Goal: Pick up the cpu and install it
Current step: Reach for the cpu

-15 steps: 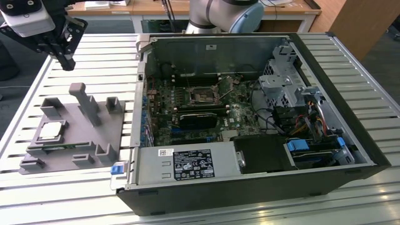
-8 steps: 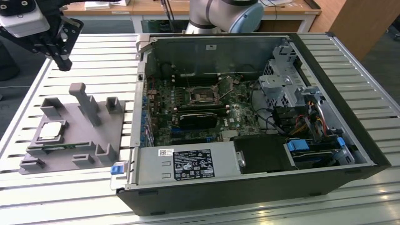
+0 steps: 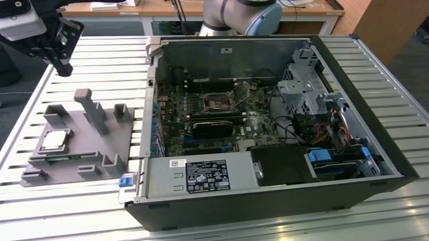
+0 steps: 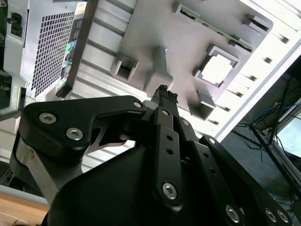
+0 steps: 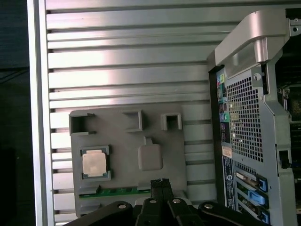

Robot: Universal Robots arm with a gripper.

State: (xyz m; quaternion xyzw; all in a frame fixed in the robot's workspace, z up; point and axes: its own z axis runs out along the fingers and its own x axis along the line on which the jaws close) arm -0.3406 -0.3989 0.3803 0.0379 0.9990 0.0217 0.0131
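Slatted aluminium worktop (image 3: 100, 55) carries an open computer case (image 3: 268, 211) and, on the exterior view's left, a grey moulded tray (image 3: 80, 143) of parts.

The cpu (image 3: 55, 141), a small silvery square with a pale rim, lies flat in its framed recess in that tray. In the first wrist view the chip sits near a long green memory stick (image 5: 117, 190), which is slotted along one edge of the same tray.

The arm's black end effector (image 3: 64, 69) hangs high above the tray. It is well apart from the cpu and touches nothing. Both wrist views show its two fingers pressed together with nothing between them.

The job appears to be at its very start. The chip has not been lifted, and neither the pick-up nor the install shows any sign of being done. Inside the case, the square metal-framed socket (image 3: 218, 103) on the motherboard (image 3: 201, 130) looks dark at its centre and seems unfilled. It is too small in the exterior view to be sure. The arm's pale blue-and-grey base (image 3: 241, 15) stands behind the case.
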